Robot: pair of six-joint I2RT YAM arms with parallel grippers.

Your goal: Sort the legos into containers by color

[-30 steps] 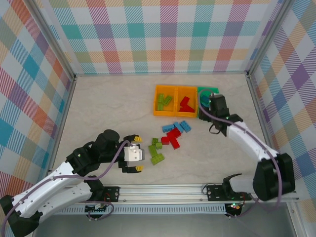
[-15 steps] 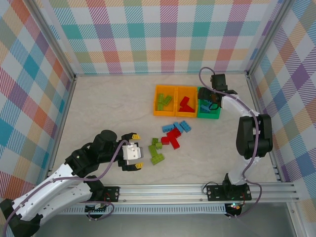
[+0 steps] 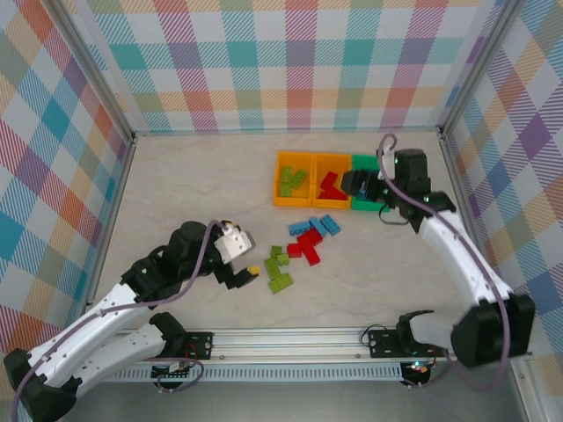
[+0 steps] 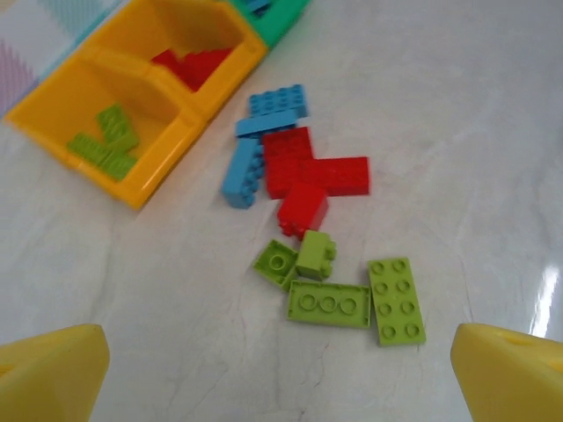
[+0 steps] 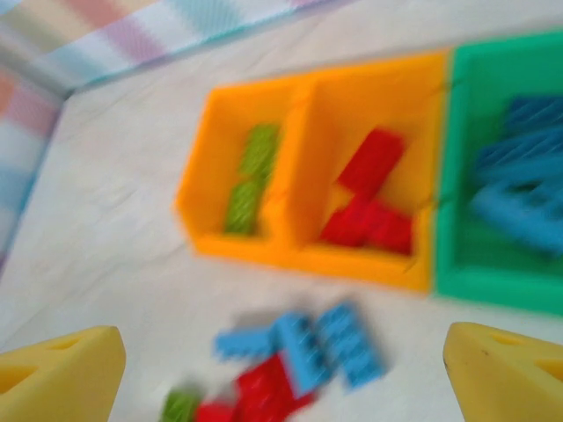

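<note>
Bricks of small flat studded plastic are lying loose in a cluster on the pale marbled tabletop [image 3: 193, 185]. The light blue bricks [image 4: 264, 132] are sitting nearest the bins, the red bricks [image 4: 312, 171] are touching them, and the lime green bricks [image 4: 352, 294] are lying just beside the red.

I am holding my left claw [image 4: 281, 378] high beside the lime green bricks, with its yellow fingertips [image 4: 53, 369] standing wide apart and gripping nothing.

Three small square open-top plastic bins [image 3: 278, 180], joined in a row, are sitting toward the far wall. The left orange bin [image 5: 195, 189] is holding green pieces [image 5: 251, 176], the middle orange bin [image 5: 361, 259] is holding red pieces [image 5: 369, 193], and the green bin [image 5: 501, 290] is holding blue pieces [image 5: 519, 176].

I am hanging my right claw [image 5: 283, 374] above the green bin, jaws spread wide and carrying nothing. My right wrist camera is giving me a blurred picture.
</note>
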